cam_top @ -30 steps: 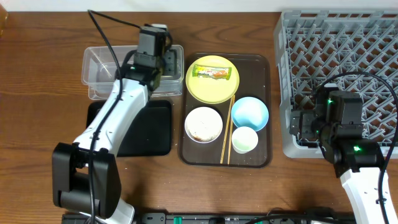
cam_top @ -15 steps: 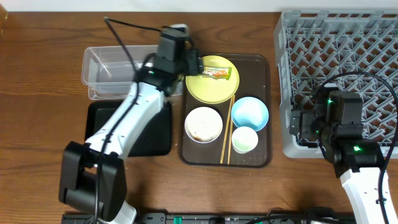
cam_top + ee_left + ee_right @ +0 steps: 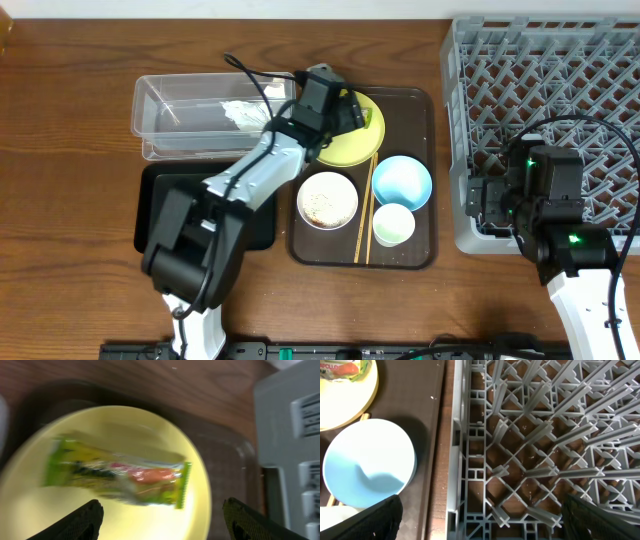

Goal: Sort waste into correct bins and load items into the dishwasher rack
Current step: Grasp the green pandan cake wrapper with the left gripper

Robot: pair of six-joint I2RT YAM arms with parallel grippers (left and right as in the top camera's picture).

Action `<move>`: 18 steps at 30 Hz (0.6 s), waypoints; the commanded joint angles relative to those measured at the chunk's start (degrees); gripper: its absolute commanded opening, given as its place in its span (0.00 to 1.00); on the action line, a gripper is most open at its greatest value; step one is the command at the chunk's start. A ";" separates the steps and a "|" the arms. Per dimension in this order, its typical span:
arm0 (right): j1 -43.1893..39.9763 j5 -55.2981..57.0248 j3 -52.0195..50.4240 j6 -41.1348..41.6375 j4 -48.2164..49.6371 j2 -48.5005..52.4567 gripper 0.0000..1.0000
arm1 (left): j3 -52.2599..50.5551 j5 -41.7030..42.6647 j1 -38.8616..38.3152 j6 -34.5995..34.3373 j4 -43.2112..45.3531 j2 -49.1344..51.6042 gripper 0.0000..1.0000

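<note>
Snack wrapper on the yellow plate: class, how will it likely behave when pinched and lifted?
The snack wrapper looks thin and crinkled, so probably floppy and very light. Its glossy film may slip on the smooth yellow plate if nudged. Lying flat, it is unlikely to roll.

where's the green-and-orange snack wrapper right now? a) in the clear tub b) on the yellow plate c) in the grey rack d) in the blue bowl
b: the left wrist view shows the snack wrapper lying on the yellow plate.
</note>
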 commanded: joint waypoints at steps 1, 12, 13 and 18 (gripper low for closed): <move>0.83 -0.09 1.16 0.81 -0.09 0.07 0.99 | 0.74 -0.07 -1.55 -5.09 2.86 2.05 0.80; 0.83 -0.96 1.16 0.83 -0.09 0.07 0.99 | 0.72 -3.13 -1.90 -20.87 3.76 5.77 0.80; 0.83 -0.96 1.16 0.83 -0.09 0.07 0.99 | 0.72 -3.56 -1.90 -20.85 3.82 6.08 0.80; 0.83 -0.96 1.16 0.83 -0.07 0.07 0.99 | 0.72 -4.35 -1.90 -22.05 4.22 7.28 0.80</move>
